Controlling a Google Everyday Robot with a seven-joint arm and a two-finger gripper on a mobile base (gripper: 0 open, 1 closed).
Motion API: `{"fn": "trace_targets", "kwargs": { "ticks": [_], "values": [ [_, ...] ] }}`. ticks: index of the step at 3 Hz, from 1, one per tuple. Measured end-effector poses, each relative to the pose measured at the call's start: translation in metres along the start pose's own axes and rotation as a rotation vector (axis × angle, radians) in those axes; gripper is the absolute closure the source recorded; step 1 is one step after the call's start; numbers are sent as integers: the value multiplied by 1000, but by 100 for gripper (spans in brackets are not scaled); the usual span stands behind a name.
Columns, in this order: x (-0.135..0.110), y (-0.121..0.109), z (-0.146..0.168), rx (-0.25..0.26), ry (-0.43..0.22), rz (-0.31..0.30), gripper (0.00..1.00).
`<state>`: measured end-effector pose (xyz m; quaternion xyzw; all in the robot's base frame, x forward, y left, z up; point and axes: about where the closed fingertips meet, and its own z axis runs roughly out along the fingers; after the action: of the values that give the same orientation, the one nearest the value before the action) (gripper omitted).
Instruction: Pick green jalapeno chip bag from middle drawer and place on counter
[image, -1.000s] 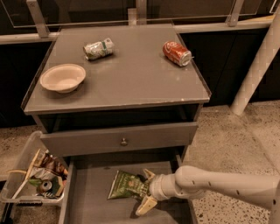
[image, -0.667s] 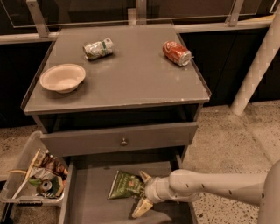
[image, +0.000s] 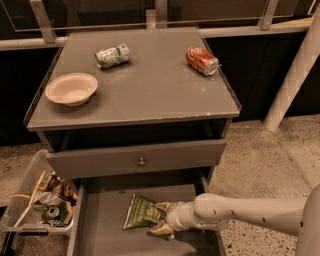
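Observation:
The green jalapeno chip bag (image: 141, 212) lies flat on the grey floor of the open middle drawer (image: 105, 235), near its centre. My gripper (image: 161, 218) reaches in from the right on a white arm and sits at the bag's right edge, one finger above it and one below. The fingers look spread around the bag's edge, not closed. The counter (image: 145, 85) is the grey cabinet top above the drawer.
On the counter stand a pale bowl (image: 71, 89) at the left, a dented silver-green can (image: 112, 55) at the back, and a red soda can (image: 202, 60) at the back right. A grey drawer front with a knob (image: 141, 161) overhangs the open drawer. A clear bin of snacks (image: 42, 205) sits left of the drawer.
My gripper has moved left, closer onto the bag's right edge. The bag has barely shifted.

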<state>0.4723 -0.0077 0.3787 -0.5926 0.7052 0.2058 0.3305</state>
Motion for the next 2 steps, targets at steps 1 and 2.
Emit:
{"fn": "trace_targets", "kwargs": {
  "ticks": [1,2],
  "values": [
    [0,0,0,0,0,0,65],
    [0,0,0,0,0,0,87]
  ]
}}
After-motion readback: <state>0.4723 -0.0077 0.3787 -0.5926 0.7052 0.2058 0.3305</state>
